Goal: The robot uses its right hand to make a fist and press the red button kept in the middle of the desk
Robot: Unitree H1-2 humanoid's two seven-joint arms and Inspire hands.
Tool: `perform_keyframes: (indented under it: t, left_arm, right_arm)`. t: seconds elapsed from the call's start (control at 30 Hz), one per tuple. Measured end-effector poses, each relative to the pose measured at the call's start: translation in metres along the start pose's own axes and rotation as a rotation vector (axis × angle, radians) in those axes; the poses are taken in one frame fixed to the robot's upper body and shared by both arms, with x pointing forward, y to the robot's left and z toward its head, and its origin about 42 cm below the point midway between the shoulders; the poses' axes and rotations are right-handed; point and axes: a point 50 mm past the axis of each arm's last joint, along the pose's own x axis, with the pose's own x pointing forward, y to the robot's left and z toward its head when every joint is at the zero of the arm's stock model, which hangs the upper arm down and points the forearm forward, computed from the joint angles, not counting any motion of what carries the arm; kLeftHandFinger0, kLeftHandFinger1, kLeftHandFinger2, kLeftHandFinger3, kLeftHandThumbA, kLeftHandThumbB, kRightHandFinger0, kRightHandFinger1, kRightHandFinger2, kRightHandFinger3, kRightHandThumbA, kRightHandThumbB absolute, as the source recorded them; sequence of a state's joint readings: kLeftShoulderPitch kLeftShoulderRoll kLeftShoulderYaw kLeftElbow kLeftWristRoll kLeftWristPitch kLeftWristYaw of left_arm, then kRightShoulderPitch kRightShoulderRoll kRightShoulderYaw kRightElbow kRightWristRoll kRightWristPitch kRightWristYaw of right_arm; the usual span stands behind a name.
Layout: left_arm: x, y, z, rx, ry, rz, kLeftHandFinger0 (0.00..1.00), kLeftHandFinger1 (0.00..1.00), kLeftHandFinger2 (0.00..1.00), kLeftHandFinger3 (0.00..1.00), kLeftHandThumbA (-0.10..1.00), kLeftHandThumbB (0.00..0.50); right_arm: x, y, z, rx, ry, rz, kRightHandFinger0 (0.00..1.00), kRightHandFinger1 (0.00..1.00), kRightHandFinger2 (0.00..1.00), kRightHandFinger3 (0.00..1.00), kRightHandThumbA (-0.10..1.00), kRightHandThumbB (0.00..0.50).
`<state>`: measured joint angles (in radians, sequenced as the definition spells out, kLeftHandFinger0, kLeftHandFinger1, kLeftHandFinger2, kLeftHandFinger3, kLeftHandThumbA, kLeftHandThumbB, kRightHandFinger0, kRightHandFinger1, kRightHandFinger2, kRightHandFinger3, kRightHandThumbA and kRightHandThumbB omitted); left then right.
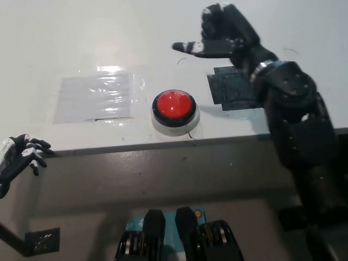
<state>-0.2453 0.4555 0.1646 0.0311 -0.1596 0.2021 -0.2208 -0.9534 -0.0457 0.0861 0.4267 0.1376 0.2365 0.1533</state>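
Beyond the round glossy red button (174,105), black hand (223,39) hovers.

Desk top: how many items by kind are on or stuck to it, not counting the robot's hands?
Red button: 1
Clear tape patch: 1
Dark tape patch: 1
Total on the desk: 3
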Motion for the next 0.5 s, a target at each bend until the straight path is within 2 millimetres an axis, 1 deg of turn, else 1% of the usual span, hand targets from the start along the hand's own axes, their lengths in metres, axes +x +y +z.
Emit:
perform_keyframes:
  t: [0.03,0.07,0.1,0.17,0.2,0.27,0.33,0.43,0.47,0.5]
  left_arm:
    - [0.000,0.000,0.000,0.000,0.000,0.000,0.26,0.33,0.44,0.57,0.52,0.000]
    - [0.001,0.000,0.001,0.000,-0.001,-0.001,0.24,0.32,0.43,0.56,0.52,0.000]
    - [0.001,-0.001,0.001,-0.001,-0.002,-0.002,0.24,0.32,0.42,0.55,0.52,0.000]
    - [0.002,-0.001,0.002,-0.001,-0.003,-0.003,0.24,0.31,0.42,0.56,0.52,0.000]
    - [0.002,-0.001,0.002,-0.001,-0.003,-0.004,0.23,0.31,0.42,0.56,0.53,0.000]
    - [0.002,-0.003,0.002,0.001,-0.004,-0.008,0.23,0.31,0.42,0.56,0.53,0.000]
    - [0.004,-0.004,0.003,0.001,-0.007,-0.012,0.23,0.31,0.42,0.56,0.53,0.000]
    - [0.008,-0.007,0.007,0.000,-0.017,-0.019,0.24,0.31,0.43,0.57,0.52,0.000]
    - [0.009,-0.007,0.008,-0.001,-0.019,-0.020,0.25,0.32,0.44,0.57,0.52,0.000]
    - [0.010,-0.009,0.009,-0.001,-0.023,-0.024,0.25,0.32,0.44,0.57,0.52,0.000]
  right_arm:
    - [0.002,0.002,0.000,0.002,0.002,0.003,0.00,0.00,0.00,0.00,1.00,0.500]
    - [0.007,0.006,-0.001,0.005,0.001,0.008,0.00,0.00,0.01,0.02,1.00,0.500]
    - [0.010,0.010,-0.001,0.007,0.000,0.013,0.00,0.00,0.03,0.07,1.00,0.500]
    - [0.015,0.015,0.000,0.009,0.003,0.020,0.00,0.00,0.14,0.19,1.00,0.500]
    - [0.019,0.018,0.001,0.009,-0.001,0.025,0.00,0.00,0.23,0.25,1.00,0.500]
    - [0.024,0.023,0.002,0.007,-0.004,0.032,0.00,0.00,0.25,0.26,1.00,0.500]
    - [0.029,0.028,0.005,0.009,-0.012,0.039,0.00,0.00,0.25,0.25,1.00,0.500]
    - [0.033,0.038,0.010,0.032,-0.035,0.048,0.00,0.00,0.27,0.28,1.00,0.500]
    - [0.034,0.042,0.011,0.049,-0.042,0.048,0.00,0.00,0.27,0.28,1.00,0.500]
    - [0.034,0.046,0.011,0.070,-0.049,0.046,0.00,0.00,0.26,0.25,1.00,0.500]
